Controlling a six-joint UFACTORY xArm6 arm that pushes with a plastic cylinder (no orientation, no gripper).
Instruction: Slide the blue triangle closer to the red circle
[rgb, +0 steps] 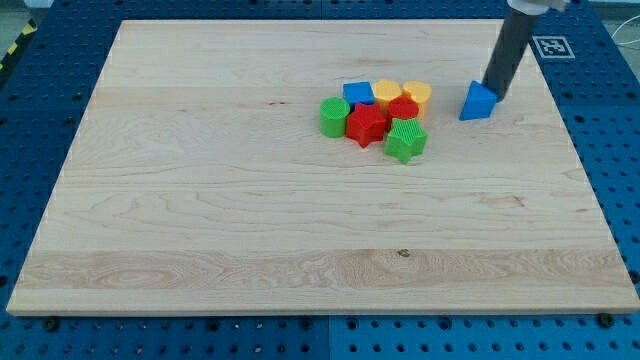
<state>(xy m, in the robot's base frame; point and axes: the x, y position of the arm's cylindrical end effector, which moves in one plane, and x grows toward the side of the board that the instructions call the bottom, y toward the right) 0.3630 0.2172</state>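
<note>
**Step in hand: contact made, push toward the cluster pending**

Blue perforated panelling surrounds the pale wooden desk, which carries all the blocks in its upper right quarter. The tool is a plain rod with no jaws, so it neither opens nor closes; it grips nothing. My tip stands at the upper right side of the blue triangle, touching it or just beside it, on the side facing the desk's right edge.

The red circle sits in a tight cluster with a red star, green star, green cylinder, blue block and two yellow blocks. The triangle lies near this cluster, apart from it.

Judgement: approach is complete. The next move calls for a short push toward the desk's left edge, stopping before the cluster is disturbed.
</note>
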